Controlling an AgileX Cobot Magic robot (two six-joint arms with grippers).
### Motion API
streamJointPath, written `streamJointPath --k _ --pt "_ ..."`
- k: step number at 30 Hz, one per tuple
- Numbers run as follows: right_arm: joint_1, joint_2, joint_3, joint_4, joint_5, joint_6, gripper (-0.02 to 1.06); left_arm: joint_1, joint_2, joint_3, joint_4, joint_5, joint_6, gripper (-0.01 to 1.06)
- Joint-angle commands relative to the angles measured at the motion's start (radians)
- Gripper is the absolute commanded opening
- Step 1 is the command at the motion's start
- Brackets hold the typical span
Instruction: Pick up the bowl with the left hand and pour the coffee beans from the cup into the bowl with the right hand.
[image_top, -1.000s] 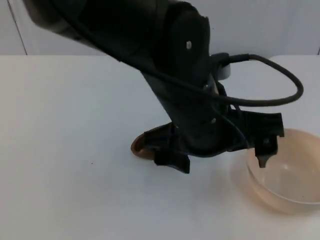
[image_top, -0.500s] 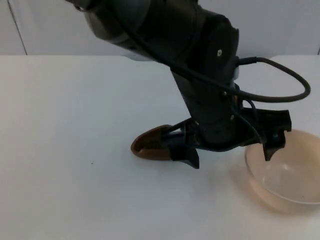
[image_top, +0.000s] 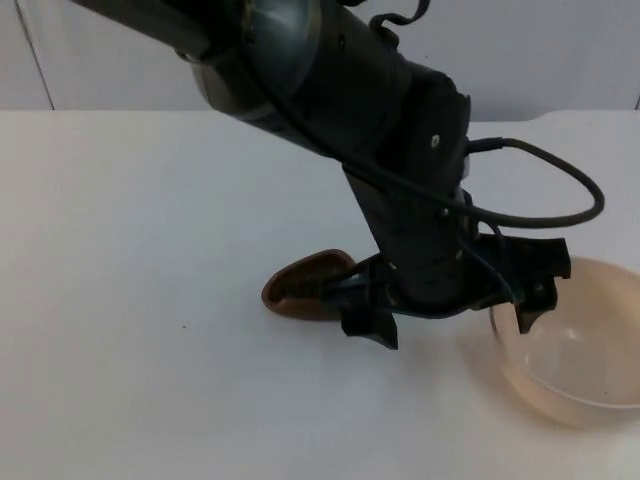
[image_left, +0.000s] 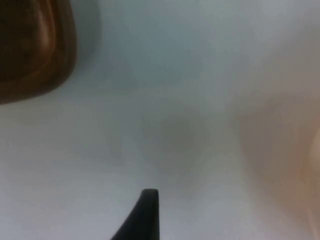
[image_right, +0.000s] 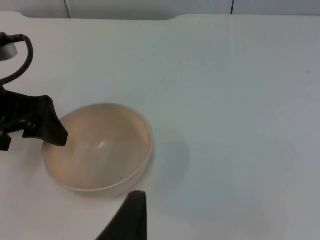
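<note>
Top view: left gripper (image_top: 455, 320), fingers spread wide, has dropped lower than half a second ago, one tip now at the rim of the beige bowl (image_top: 575, 355), brown cup (image_top: 305, 284) behind it on the table (image_top: 130, 250) — grasp nearly set; right gripper (image_right: 131, 216) waits, fingers unreadable.

Looks like a robot lab test bench, not a kitchen.
Plain white table top (image_top: 130, 230) running behind the left gripper (image_top: 450, 325) to a grey partition wall (image_top: 560, 50), with one black arm (image_top: 330, 90) reaching over it.
</note>
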Motion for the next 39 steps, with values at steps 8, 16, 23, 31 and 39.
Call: streamJointPath --k 8,16,23,31,39 --pt "-0.005 -0.004 0.008 -0.006 -0.011 -0.003 1.05 0.001 0.009 -0.004 0.029 -0.027 -0.008 0.91" --pt "-0.005 -0.004 0.008 -0.006 -0.011 -0.003 1.05 0.001 0.026 -0.004 0.021 -0.028 -0.008 0.91" --pt "-0.005 -0.004 0.008 -0.006 -0.011 -0.003 1.05 0.001 0.030 -0.004 0.030 -0.024 -0.008 0.86" --pt "-0.005 -0.004 0.008 -0.006 -0.011 -0.003 1.05 0.001 0.028 -0.004 0.022 -0.029 -0.008 0.35" --pt "-0.005 -0.004 0.008 -0.006 -0.011 -0.003 1.05 0.001 -0.010 -0.004 0.029 -0.026 -0.008 0.00"
